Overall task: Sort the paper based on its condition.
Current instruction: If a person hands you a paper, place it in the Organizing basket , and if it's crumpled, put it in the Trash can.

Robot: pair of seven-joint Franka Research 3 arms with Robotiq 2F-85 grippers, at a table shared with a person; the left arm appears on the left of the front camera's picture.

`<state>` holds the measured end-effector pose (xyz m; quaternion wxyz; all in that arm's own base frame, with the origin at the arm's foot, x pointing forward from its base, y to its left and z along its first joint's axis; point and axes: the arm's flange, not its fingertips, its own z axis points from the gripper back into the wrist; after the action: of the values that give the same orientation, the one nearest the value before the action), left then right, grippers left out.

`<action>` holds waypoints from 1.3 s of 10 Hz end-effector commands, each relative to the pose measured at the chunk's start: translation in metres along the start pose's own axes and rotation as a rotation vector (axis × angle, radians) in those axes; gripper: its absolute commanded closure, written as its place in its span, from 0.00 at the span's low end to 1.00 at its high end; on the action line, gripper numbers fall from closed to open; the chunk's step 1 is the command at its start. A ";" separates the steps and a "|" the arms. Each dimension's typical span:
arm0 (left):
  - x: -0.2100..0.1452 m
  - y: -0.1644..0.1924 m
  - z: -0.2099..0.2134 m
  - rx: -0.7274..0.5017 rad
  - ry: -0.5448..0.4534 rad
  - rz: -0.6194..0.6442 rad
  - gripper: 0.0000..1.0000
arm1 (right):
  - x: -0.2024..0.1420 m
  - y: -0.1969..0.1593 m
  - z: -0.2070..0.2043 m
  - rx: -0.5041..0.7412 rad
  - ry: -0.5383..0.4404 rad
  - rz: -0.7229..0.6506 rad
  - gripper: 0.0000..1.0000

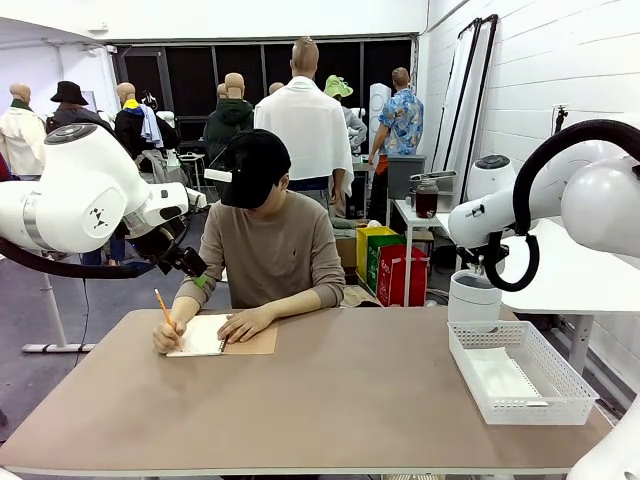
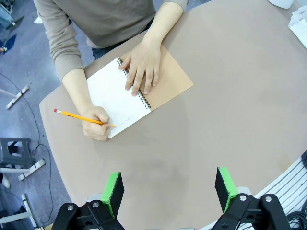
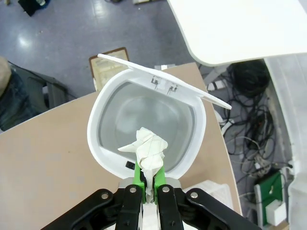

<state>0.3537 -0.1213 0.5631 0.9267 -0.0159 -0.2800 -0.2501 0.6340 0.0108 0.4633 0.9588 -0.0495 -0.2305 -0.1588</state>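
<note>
My right gripper (image 3: 149, 179) is shut on a crumpled wad of white paper (image 3: 150, 149). It holds the wad right over the mouth of a round white bin (image 3: 108, 158) with its lid (image 3: 163, 76) tipped open. In the front view this bin (image 1: 473, 298) stands at the table's far right. A flat white sheet (image 1: 505, 378) lies in the white mesh basket (image 1: 520, 405). High above the table's left part, my left gripper (image 2: 169, 189) hangs open, nothing between its green pads (image 2: 113, 188).
A person at the far side writes with a yellow pencil (image 2: 81, 117) on the open page of a spiral notebook (image 2: 115, 96) with a brown cover (image 2: 170, 79), the other hand resting on it. A white side table (image 1: 570, 275) stands to the right.
</note>
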 end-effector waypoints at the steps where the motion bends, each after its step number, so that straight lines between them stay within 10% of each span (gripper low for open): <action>1: -0.001 0.001 0.000 0.001 0.000 -0.003 0.00 | -0.004 0.001 -0.002 0.010 -0.008 0.001 1.00; 12: -0.001 0.001 0.000 0.001 0.000 -0.003 0.00 | 0.023 0.008 -0.045 -0.021 0.019 -0.045 1.00; 13: -0.001 0.001 0.000 0.001 0.000 -0.003 0.00 | 0.023 0.009 -0.046 -0.010 0.029 -0.040 0.84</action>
<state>0.3537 -0.1213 0.5631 0.9267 -0.0159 -0.2800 -0.2501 0.6682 -0.0002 0.4309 0.9582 -0.0514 -0.2247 -0.1697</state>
